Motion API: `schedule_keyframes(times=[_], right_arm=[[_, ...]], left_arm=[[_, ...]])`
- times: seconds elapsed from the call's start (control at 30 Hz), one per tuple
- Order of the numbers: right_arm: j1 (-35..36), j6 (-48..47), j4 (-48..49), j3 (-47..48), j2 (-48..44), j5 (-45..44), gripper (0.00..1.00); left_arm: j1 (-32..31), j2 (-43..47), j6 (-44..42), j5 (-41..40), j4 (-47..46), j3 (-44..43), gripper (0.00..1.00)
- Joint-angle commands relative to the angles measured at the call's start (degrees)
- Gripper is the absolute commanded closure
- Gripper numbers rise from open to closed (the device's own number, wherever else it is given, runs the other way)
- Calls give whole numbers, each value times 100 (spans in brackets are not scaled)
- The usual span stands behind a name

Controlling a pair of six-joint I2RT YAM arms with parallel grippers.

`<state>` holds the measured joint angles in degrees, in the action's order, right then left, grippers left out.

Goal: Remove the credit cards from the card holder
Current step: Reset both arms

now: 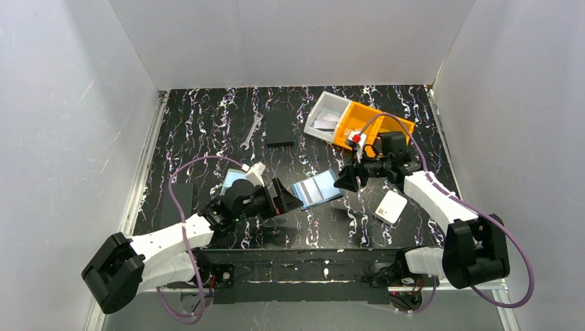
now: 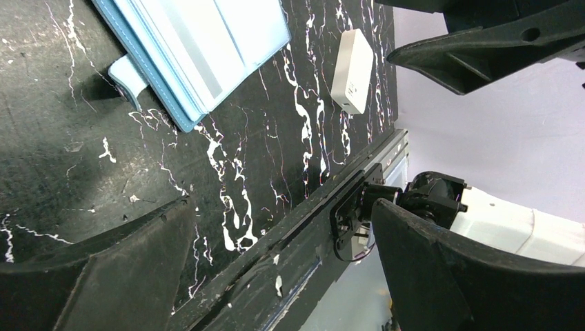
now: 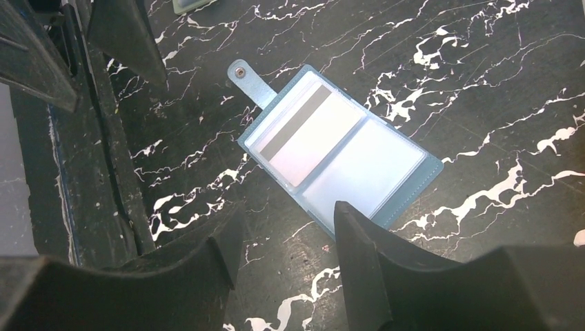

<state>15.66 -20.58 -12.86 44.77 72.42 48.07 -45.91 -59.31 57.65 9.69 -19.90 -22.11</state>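
Two clear pockets are seen side by side in the holder (image 3: 338,155), which is spread open and flat on the worktop (image 1: 207,117), between the two claws. Its cover is blue with a stitched edge, and a short strap with a metal stud sticks out from one side. In the pocket next to the strap a pale card (image 3: 293,134) with a dark stripe is held; the other pocket shows only a pale, glossy face. A second pale blue card (image 1: 232,182) is laid on the worktop behind the left wrist, partly hidden by it.

The left claw (image 1: 284,198) is spread wide beside the holder's strap side, with nothing between its fingers. The right claw (image 3: 288,210) is held partly apart at the holder's right edge and grips nothing. A white box (image 1: 391,207) is set near the right arm, apart from the holder.
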Motion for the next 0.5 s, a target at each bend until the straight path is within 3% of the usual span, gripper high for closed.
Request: schedule_keyframes(times=[0.0,0.47], right_arm=[[-102,176,513,-162,-124,249,41],[-338,39,641,-432,-114,430,39]], left_arm=[[27,-324,214,134,-98,-334,2],[26,-1333,189,490,-114,-856,2]])
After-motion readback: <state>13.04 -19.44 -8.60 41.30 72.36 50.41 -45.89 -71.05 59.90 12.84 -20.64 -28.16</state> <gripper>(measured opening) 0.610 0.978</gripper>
